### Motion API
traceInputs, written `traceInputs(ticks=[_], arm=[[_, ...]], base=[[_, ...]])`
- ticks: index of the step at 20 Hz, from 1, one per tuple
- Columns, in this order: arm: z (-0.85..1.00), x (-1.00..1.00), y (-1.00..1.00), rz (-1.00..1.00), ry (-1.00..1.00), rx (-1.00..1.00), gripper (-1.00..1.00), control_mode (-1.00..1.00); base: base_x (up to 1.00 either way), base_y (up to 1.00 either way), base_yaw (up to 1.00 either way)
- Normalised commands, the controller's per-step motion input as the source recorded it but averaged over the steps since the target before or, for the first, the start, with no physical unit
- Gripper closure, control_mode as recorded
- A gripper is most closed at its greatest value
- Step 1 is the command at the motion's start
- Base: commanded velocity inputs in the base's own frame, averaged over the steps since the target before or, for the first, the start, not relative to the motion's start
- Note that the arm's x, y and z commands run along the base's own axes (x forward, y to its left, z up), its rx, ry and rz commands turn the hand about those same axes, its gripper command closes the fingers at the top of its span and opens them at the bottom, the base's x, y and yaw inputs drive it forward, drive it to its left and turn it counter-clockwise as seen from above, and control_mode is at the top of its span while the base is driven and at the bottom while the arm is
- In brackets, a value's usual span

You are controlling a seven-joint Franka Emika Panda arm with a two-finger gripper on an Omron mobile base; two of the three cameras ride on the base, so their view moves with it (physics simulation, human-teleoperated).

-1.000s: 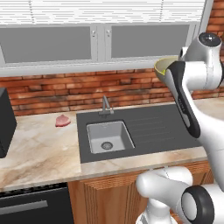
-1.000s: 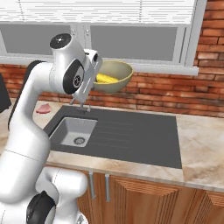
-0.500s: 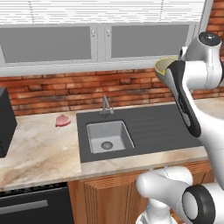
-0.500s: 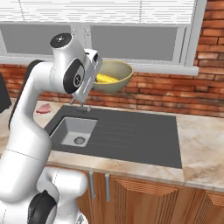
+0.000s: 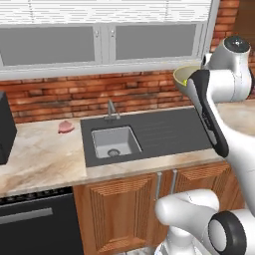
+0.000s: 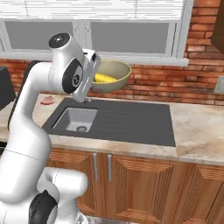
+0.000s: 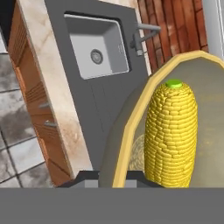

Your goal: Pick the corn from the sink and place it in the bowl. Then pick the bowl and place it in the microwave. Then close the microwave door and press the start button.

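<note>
One corn (image 7: 171, 131) in bowl (image 6: 114, 75) | hand view: green tip

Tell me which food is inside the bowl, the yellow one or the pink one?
The yellow corn lies inside the bowl, held up off the counter. The pink lump sits on the counter left of the sink.

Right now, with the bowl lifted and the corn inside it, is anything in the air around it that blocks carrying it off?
Nothing visible does. The bowl with the corn hangs clear above the sink, beside the arm, in front of the brick wall. The microwave's opening isn't visible, so that stretch can't be judged.
</note>
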Motion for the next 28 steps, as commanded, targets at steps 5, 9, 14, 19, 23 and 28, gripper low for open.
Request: traceInputs(ticks=[5,9,14,19,23,28], arm=[[0.00,0.00,0.00,0.00,0.00,0.00,1.00,1.00],[0.00,0.00,0.00,0.00,0.00,0.00,1.00,1.00],[0.00,0.00,0.00,0.00,0.00,0.00,1.00,1.00],[0.00,0.00,0.00,0.00,0.00,0.00,1.00,1.00],[0.00,0.00,0.00,0.00,0.00,0.00,1.00,1.00],[0.00,0.00,0.00,0.00,0.00,0.00,1.00,1.00]], base=[[-0.25,0.02,-0.87],[-0.26,0.01,-0.86],[-0.25,0.00,-0.83],[-0.33,0.00,-0.78],[-0.34,0.00,-0.71],[-0.35,0.00,-0.68]])
